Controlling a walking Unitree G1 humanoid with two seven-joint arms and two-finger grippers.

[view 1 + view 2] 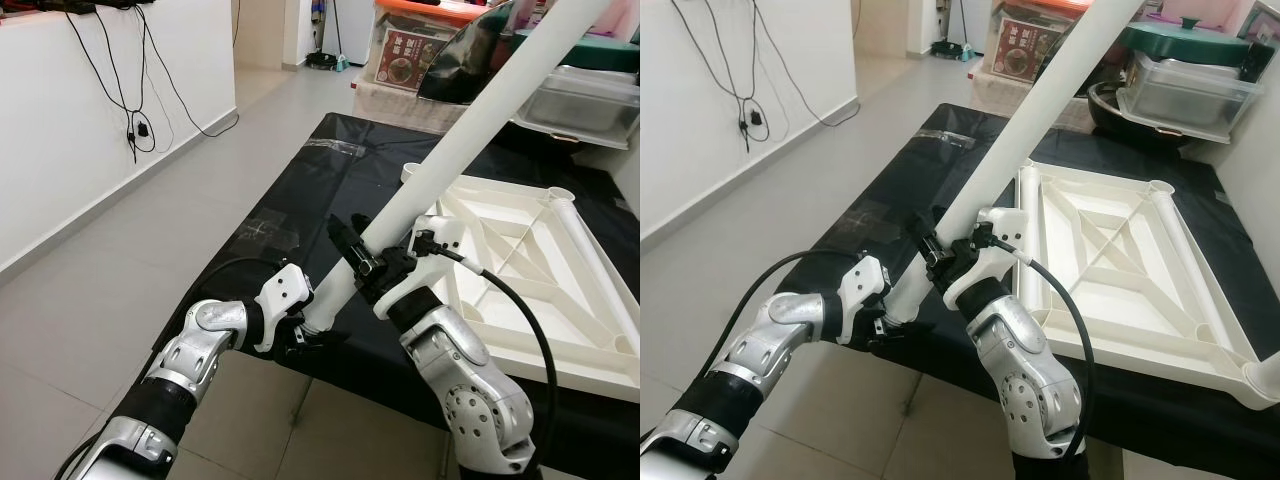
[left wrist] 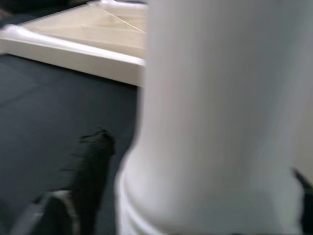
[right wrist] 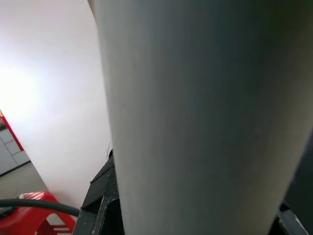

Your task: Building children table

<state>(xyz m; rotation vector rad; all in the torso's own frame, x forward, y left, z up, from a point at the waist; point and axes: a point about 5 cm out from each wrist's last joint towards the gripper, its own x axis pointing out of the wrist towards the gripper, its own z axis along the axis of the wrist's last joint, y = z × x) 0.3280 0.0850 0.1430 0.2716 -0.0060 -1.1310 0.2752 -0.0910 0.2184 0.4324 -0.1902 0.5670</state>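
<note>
A long white table leg slants up from the near edge of the black-covered table toward the upper right. My left gripper is open around the leg's lower end, and my right gripper is shut on it a little higher up. The leg looms close in the left wrist view, with one black finger beside it. The upturned white tabletop lies on the cloth to the right, ribbed underside up, with a leg fitted at its near right corner.
Grey tiled floor runs along the table's left side, beside a white wall with hanging cables. Boxes, a metal tray and a lidded pot crowd the far end.
</note>
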